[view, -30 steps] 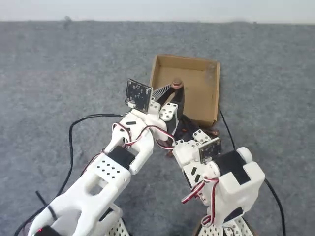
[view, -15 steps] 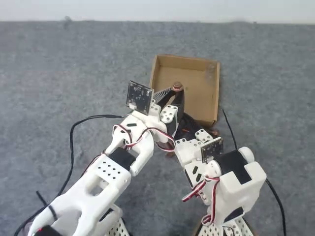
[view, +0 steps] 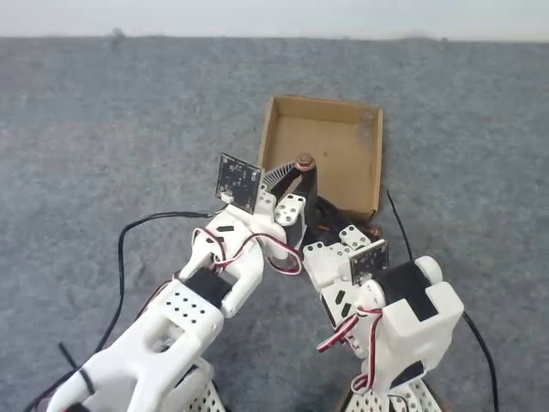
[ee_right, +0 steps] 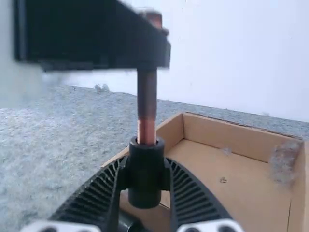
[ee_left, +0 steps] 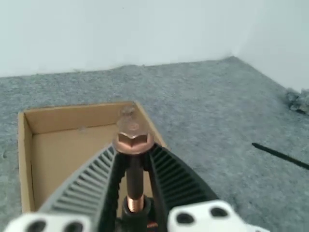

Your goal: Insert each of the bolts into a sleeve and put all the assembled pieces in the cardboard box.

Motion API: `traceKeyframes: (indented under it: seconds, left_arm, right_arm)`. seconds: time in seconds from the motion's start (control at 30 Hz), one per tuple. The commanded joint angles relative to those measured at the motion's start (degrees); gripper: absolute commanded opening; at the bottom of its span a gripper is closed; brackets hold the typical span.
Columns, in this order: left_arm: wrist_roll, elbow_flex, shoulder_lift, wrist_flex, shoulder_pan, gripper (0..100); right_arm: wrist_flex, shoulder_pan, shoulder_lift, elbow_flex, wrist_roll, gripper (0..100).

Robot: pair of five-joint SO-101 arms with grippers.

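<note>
Grey carpeted worktop [view: 129, 112]. I log left gripper [ee_left: 132, 155] clenched on copper hex-head bolt [ee_left: 133, 141], tip inside black cylindrical sleeve [ee_right: 144, 150] grasped by right gripper [ee_right: 145, 166], beside open brown cardboard box [view: 322, 101].

Floor of cardboard box [view: 347, 142] bare toward 12–2 o'clock, walls all round. At its 6–7 o'clock edge L gripper [ee_left: 133, 151] w/ bolt [ee_left: 133, 140] and R gripper [ee_right: 145, 164] w/ sleeve [ee_right: 145, 181] crowd together. Open carpet [view: 129, 112] at 9–11 o'clock; cable [view: 396, 227] at 5.
</note>
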Motion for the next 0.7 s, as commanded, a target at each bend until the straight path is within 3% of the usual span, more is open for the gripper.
traceKeyframes:
  seconds: [0.0,0.67]
  left_arm:
    - [0.79,-1.63,1.67,-1.41,0.35,1]
    - [0.70,5.67,1.93,-1.32,0.44,1]
  right_arm:
    - [-2.07,1.19,-3.03,1.58,1.14,0.7]
    - [-1.89,2.24,-3.03,1.58,1.14,0.7]
